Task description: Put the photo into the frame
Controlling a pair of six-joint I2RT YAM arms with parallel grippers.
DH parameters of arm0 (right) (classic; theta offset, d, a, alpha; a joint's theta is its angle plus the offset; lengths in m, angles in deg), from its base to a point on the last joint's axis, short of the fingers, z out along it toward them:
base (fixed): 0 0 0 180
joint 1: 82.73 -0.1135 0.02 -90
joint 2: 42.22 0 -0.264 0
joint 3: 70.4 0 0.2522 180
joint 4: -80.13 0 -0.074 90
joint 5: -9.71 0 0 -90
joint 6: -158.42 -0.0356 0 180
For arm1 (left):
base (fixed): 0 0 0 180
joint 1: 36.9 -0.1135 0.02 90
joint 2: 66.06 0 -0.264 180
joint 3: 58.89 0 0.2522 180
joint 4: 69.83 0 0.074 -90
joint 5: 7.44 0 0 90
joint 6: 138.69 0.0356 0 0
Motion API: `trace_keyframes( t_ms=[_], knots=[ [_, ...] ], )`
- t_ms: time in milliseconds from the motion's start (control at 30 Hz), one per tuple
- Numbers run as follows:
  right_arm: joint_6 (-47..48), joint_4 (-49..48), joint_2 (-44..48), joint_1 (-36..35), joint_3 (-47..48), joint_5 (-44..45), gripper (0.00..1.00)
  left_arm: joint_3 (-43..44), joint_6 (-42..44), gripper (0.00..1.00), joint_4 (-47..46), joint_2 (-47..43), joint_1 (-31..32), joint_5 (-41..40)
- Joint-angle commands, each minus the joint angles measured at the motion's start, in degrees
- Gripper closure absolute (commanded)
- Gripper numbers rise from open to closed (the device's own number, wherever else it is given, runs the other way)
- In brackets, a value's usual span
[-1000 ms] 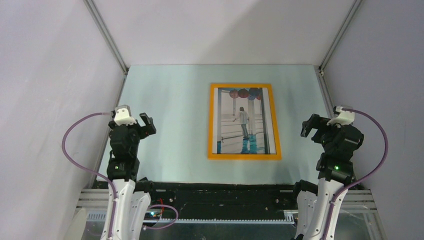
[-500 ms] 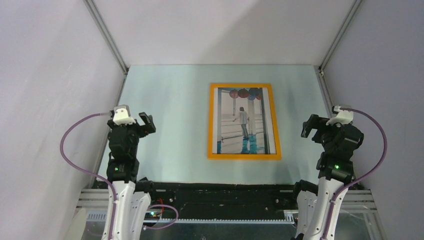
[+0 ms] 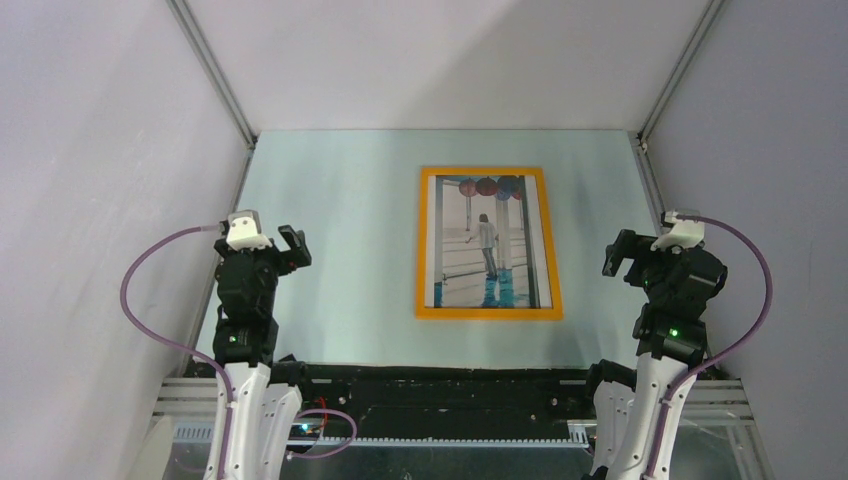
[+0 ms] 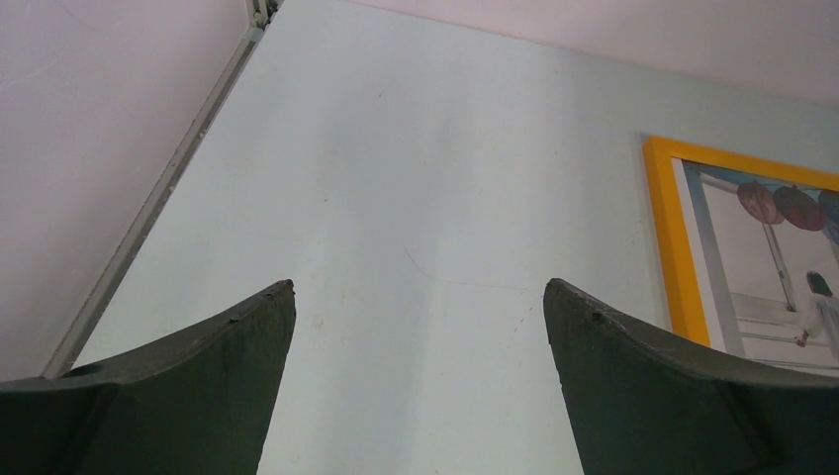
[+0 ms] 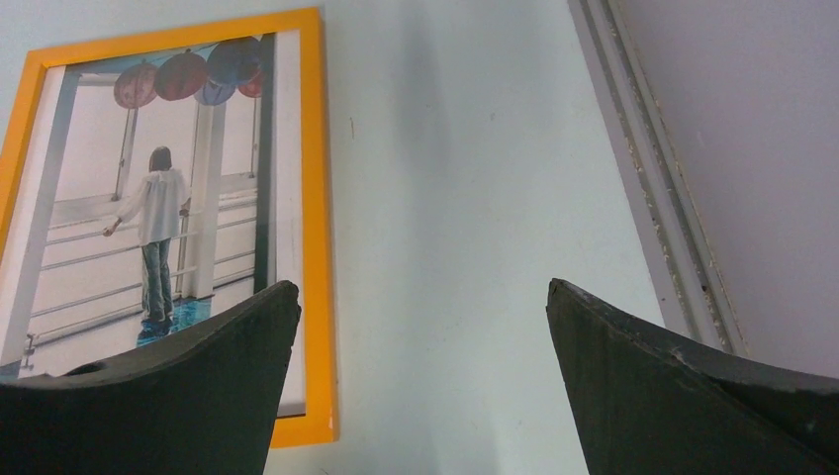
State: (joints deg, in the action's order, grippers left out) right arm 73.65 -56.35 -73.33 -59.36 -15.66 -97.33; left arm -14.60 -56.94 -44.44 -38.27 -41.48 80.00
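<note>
Since a second ago both my arms have hardly moved; the photo [image 3: 487, 242] lies unmoved inside the frame [image 3: 488, 313] on the table [image 3: 340, 220]. My left gripper [image 3: 292, 250] and right gripper [image 3: 615, 255] gape wide, empty. My right wrist view shows the photo's standing figure whole, the left only the frame's upper-left part
</note>
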Motion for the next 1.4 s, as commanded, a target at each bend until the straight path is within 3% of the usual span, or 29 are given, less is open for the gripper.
trace_keyframes(
  t_ms=[0,1367],
  knots=[
    [1.5,-0.1,0.0,0.2,2.0,-0.8,0.01,-0.4,1.5,0.0,-2.3,-0.2,-0.5,0.3],
    [4.0,0.5,1.4,-0.2,1.6,-3.4,0.0,0.6,1.7,0.0,-1.0,1.7,-0.5,2.1]
  ],
)
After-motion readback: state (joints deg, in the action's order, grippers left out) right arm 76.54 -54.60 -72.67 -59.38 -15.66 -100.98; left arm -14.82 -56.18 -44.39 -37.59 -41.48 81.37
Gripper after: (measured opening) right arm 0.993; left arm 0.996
